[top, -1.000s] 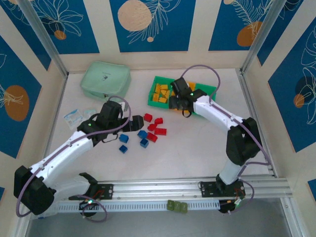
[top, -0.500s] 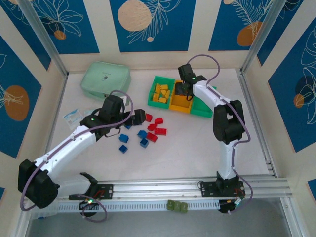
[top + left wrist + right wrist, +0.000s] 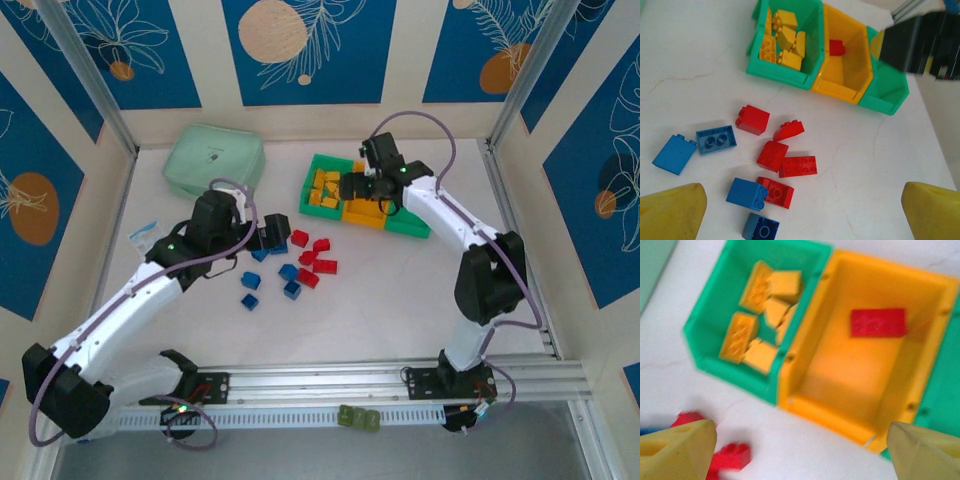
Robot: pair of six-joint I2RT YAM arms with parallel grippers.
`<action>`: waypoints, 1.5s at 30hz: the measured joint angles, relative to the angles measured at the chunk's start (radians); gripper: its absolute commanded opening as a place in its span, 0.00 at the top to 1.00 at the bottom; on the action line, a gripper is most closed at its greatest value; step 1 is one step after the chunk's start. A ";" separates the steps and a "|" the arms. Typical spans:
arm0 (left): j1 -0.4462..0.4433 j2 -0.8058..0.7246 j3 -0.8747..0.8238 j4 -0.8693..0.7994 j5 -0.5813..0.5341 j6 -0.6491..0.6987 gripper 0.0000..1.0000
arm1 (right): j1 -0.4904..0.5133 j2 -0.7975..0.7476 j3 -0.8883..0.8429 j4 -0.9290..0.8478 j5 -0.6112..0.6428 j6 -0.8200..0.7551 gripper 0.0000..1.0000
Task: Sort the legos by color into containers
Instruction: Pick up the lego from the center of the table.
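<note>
Legos (image 3: 312,262) loose near-side of bins (image 3: 782,77), just beside left gripper (image 3: 275,240), spread wide, nearer arm; right gripper (image 3: 348,188), spread empty, above orange bin (image 3: 810,390).

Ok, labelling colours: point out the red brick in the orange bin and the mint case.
red brick (image 3: 878,322): right wrist view, its top face.
mint case (image 3: 213,160): top external view, middle of lid.

Right gripper (image 3: 800,440) jaws spread wider than a second ago, back over the orange bin (image 3: 800,360). We see a red lego (image 3: 877,322) loose inside. Left arm (image 3: 130,300) edges left.
</note>
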 measured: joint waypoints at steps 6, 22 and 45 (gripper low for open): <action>0.002 -0.065 -0.061 -0.026 -0.003 -0.005 0.01 | 0.117 -0.038 -0.187 0.006 -0.064 0.000 0.10; 0.005 -0.142 -0.167 -0.079 -0.033 -0.027 0.01 | 0.296 0.115 -0.259 0.027 -0.024 0.203 0.03; 0.005 -0.151 -0.176 -0.081 -0.033 -0.027 0.01 | 0.307 0.169 -0.261 0.045 0.092 0.326 0.28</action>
